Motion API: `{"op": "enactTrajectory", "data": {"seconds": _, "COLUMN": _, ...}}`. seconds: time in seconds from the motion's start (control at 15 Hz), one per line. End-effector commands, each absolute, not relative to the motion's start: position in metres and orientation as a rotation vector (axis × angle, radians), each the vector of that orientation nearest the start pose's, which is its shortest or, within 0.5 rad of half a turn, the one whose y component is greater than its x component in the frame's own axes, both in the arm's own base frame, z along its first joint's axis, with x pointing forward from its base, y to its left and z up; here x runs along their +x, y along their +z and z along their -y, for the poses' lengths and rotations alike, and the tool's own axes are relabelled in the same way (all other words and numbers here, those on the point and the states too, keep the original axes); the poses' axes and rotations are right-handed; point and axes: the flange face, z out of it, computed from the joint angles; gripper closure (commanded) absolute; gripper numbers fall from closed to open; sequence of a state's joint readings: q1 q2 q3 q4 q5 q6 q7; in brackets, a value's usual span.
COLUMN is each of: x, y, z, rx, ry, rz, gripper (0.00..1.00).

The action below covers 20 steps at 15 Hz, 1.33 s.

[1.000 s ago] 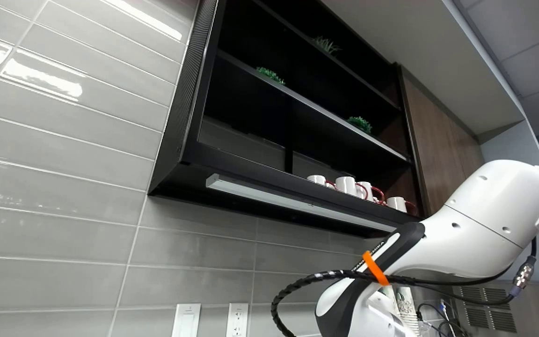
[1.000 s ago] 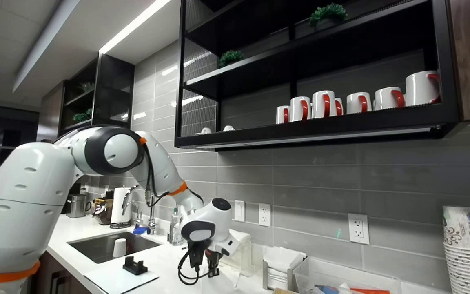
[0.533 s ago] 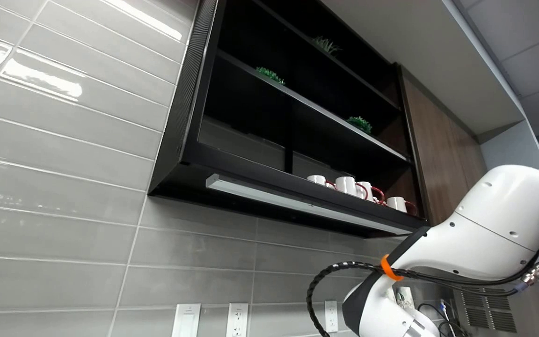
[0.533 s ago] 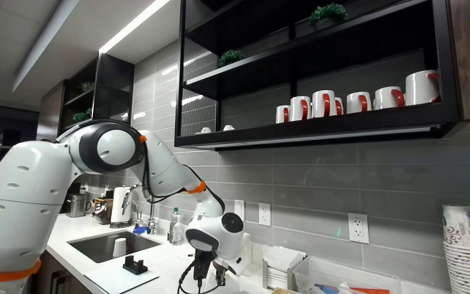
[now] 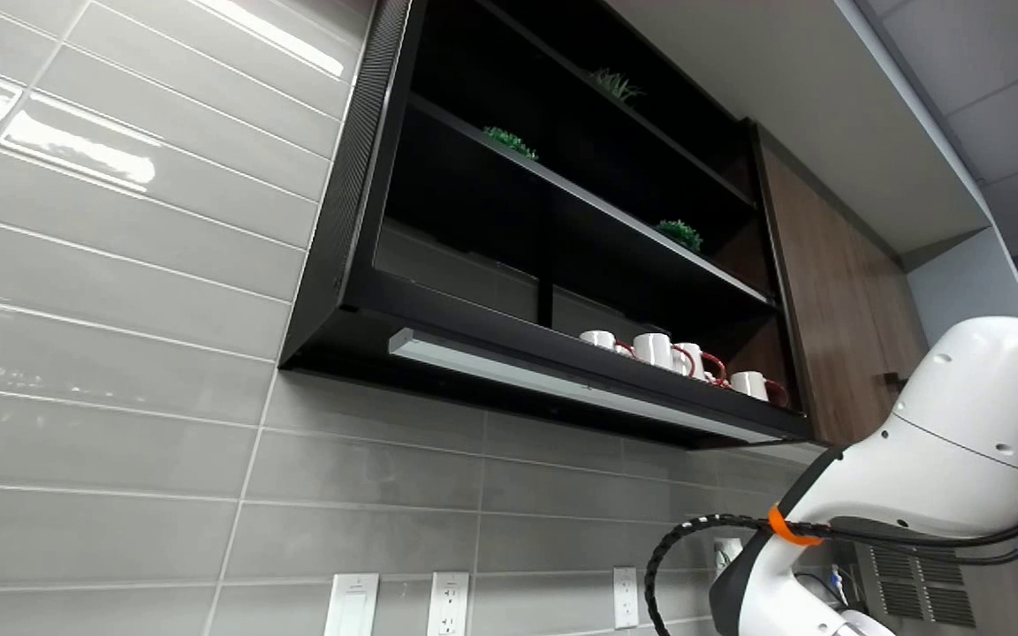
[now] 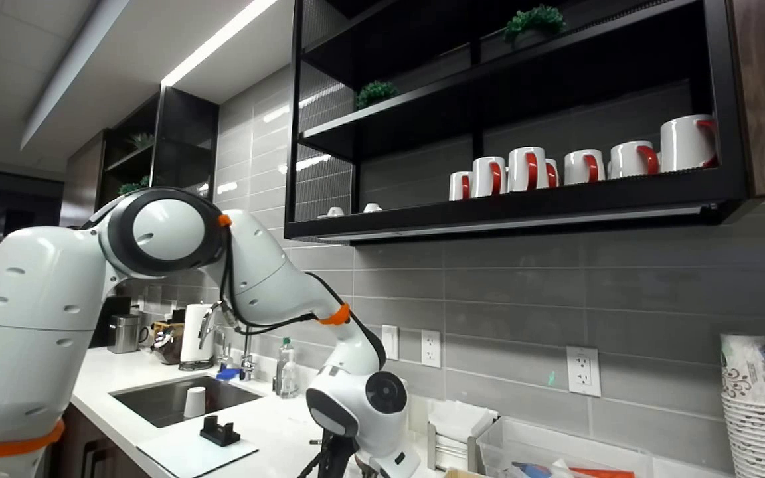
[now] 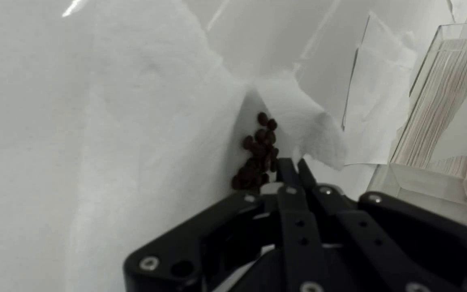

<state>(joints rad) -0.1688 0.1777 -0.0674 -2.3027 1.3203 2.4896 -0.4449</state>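
Item one: small dark-brown oval beans (image 7: 260,150), loosely heaped in a crease of thin white paper (image 7: 148,134). Item two: my gripper (image 7: 295,169), jaws clenched to a narrow gap; whether they pinch the paper I cannot tell. In the wrist view the heap lies just left of and beyond the jaws, long axis following the crease. Item three: stack of off-white sheets (image 7: 446,97), well to the right.
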Motion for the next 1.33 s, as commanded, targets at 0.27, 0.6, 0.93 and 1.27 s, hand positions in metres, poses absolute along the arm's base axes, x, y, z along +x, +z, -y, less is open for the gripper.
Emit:
{"op": "enactTrajectory", "data": {"seconds": 0.27, "x": 0.478, "y": 0.258, "z": 0.156, "rx": -2.193, "ry": -0.405, "rz": -1.078, "gripper": 1.00}}
{"op": "enactTrajectory", "data": {"seconds": 0.6, "x": 0.483, "y": 0.257, "z": 0.159, "rx": -2.226, "ry": -0.413, "rz": -1.099, "gripper": 0.99}}
{"op": "enactTrajectory", "data": {"seconds": 0.93, "x": 0.481, "y": 0.255, "z": 0.157, "rx": -2.241, "ry": -0.418, "rz": -1.104, "gripper": 0.99}}
{"op": "enactTrajectory", "data": {"seconds": 1.27, "x": 0.481, "y": 0.264, "z": 0.160, "rx": -2.232, "ry": -0.411, "rz": -1.129, "gripper": 1.00}}
